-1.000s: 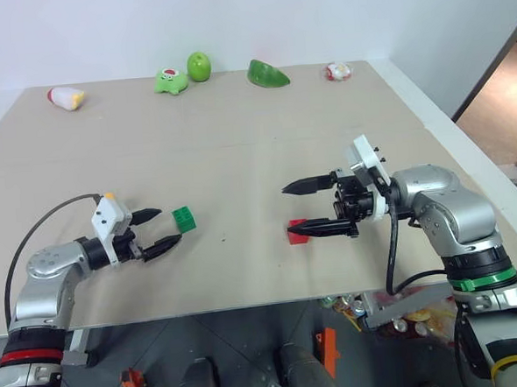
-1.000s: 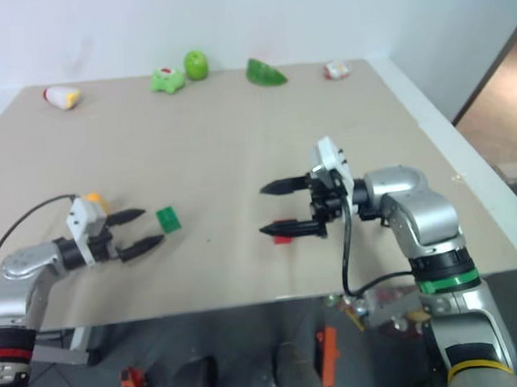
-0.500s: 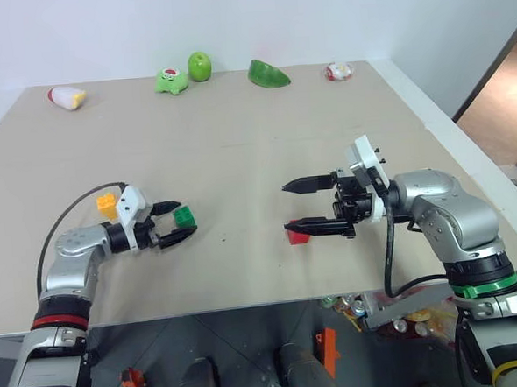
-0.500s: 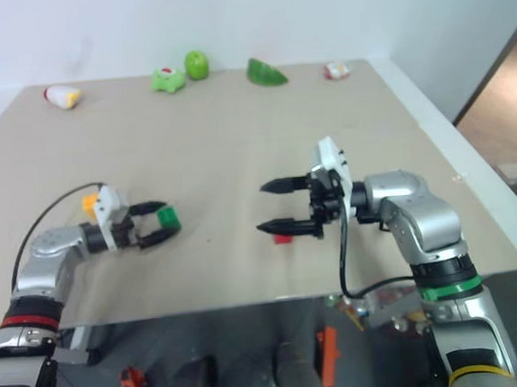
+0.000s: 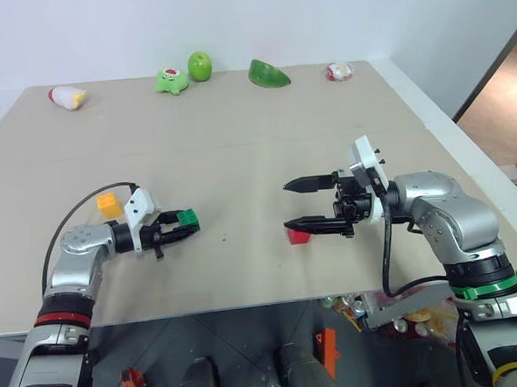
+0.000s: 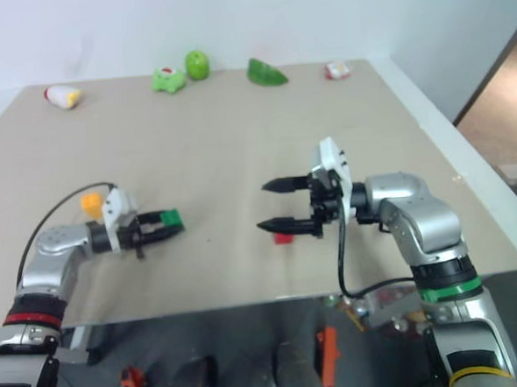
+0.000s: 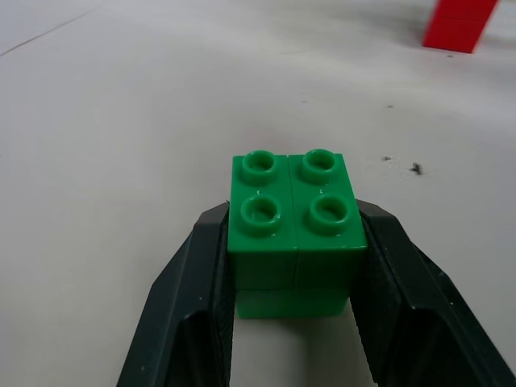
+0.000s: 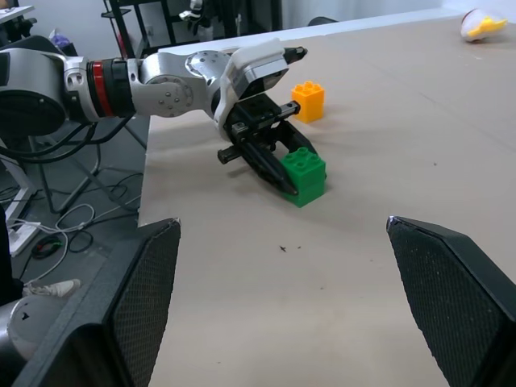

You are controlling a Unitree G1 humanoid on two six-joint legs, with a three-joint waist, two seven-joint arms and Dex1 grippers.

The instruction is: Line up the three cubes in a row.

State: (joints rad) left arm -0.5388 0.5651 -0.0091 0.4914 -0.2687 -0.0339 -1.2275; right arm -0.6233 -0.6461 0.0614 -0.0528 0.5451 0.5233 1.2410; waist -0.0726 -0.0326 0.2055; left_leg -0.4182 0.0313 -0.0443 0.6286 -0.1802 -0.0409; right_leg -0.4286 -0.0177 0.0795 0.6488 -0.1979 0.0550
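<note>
My left gripper pinches the green cube from both sides, cube sitting on the table at front left. Orange-yellow cube sits just behind that arm, apart from it. My right gripper hangs spread wide, lower finger just over the red cube at front centre. Green and red are well apart.
</note>
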